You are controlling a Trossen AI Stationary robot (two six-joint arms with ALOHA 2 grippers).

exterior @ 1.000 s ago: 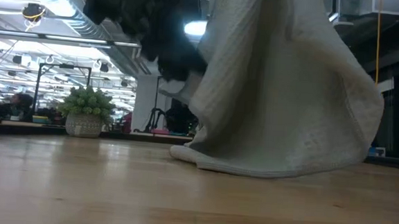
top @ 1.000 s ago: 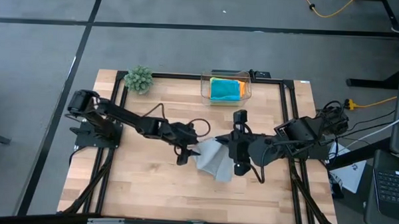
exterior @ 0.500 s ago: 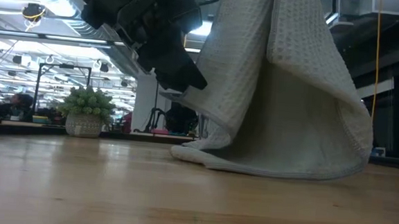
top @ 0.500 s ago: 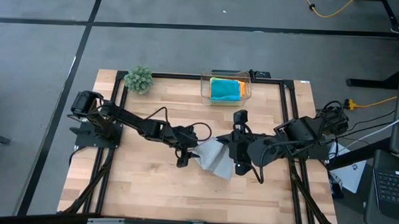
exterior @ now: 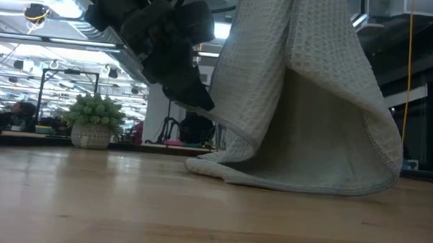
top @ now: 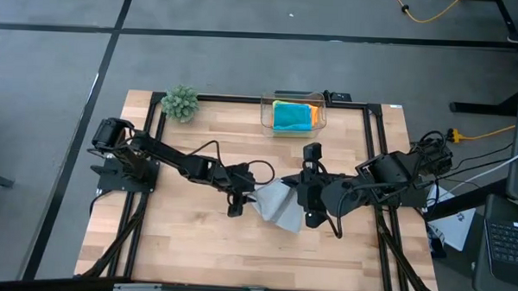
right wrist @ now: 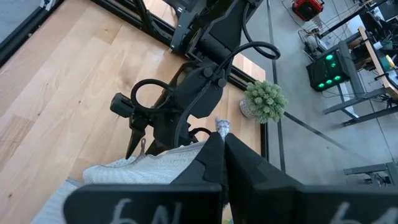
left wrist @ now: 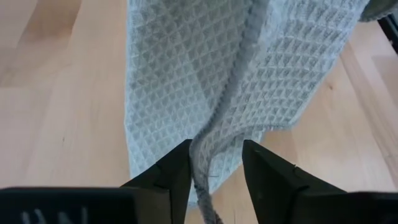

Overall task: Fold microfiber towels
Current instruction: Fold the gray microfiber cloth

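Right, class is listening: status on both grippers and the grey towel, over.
Right gripper shut on grey towel, holding it up, lower edge on table. Left gripper open, straddling a hanging towel edge. Nothing in the way.

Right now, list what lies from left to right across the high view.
Plant → left tool → grey towel → right tool
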